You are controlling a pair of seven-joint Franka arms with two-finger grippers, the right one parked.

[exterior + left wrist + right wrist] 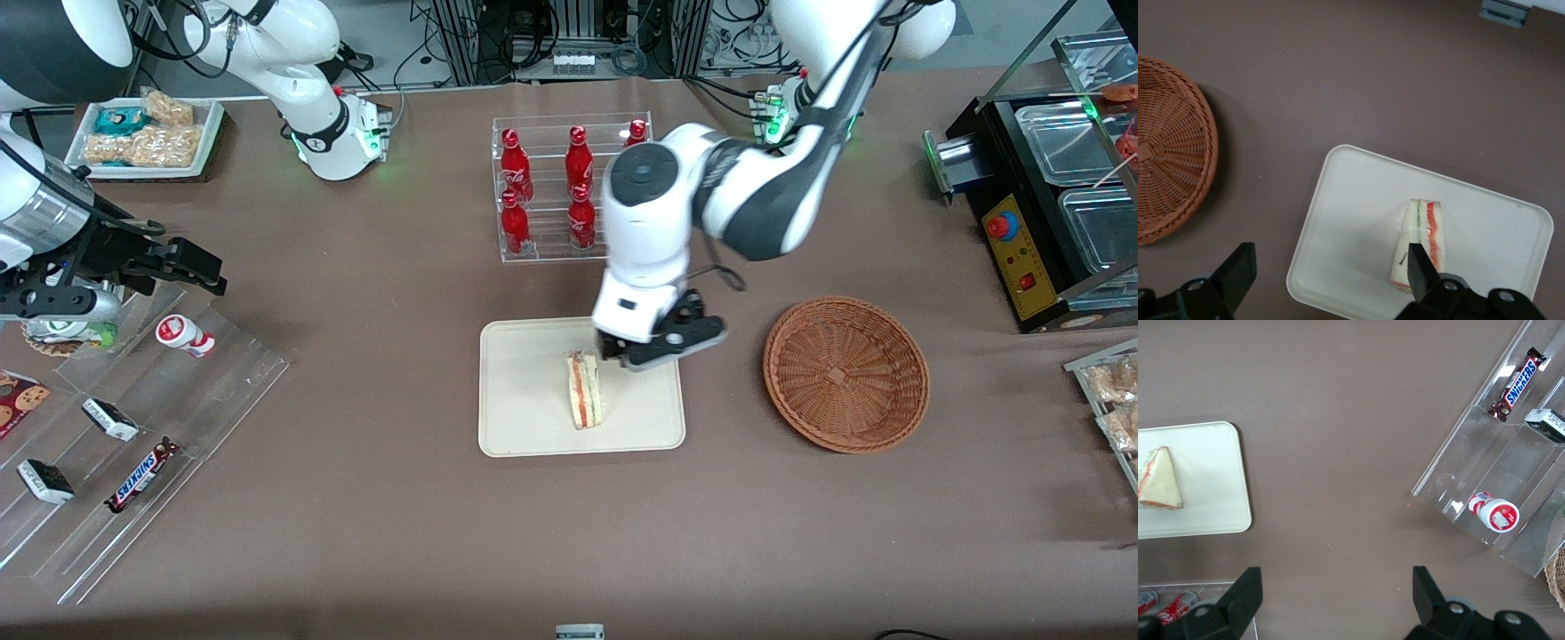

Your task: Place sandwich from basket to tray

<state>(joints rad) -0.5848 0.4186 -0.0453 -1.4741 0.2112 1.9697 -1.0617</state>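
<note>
The sandwich (584, 389) (1425, 233) (1158, 480) stands on its crust edge on the cream tray (524, 391) (1358, 220) (1205, 487), its red and green filling facing up. My gripper (655, 349) (1328, 257) hovers open high above the tray, at the edge nearest the basket. Nothing is between its fingers, and both fingers are well above the sandwich. The wicker basket (845, 373) (1171, 173) sits empty beside the tray, toward the working arm's end of the table.
A clear rack of red bottles (569, 191) stands farther from the front camera than the tray. A clear stepped rack with snack bars (133, 444) lies toward the parked arm's end. A black appliance (1040, 204) sits at the working arm's end.
</note>
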